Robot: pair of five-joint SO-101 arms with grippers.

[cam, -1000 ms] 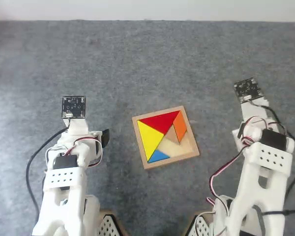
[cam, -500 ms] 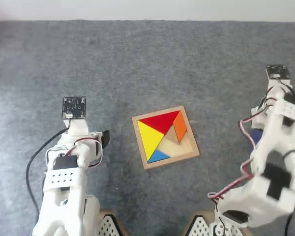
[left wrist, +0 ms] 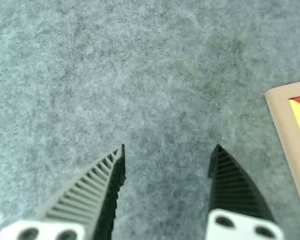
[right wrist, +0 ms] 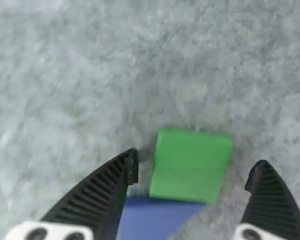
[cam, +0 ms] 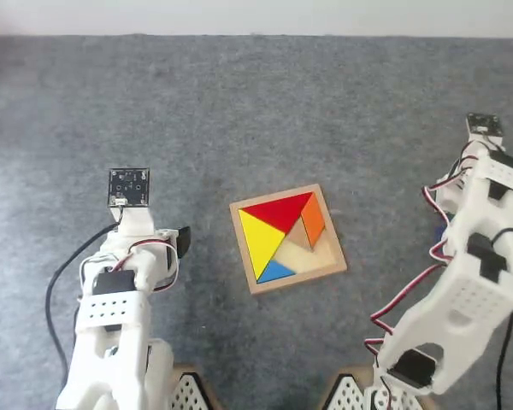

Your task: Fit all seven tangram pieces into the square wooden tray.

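I saw the wooden tray [cam: 301,278] sitting askew on the grey carpet [cam: 197,102] between the two arms. It held a red triangle [cam: 280,212], a yellow triangle [cam: 258,241], an orange piece [cam: 313,220] and a small blue triangle [cam: 275,272], with bare wood beside them. My left gripper [left wrist: 170,146] hung over the carpet near the tray's rim, jaws wide and holding nothing. My right gripper [right wrist: 197,156] was wide too. A green piece [right wrist: 191,164] lay between its fingers, touching a blue piece [right wrist: 152,217], well apart from the tray.
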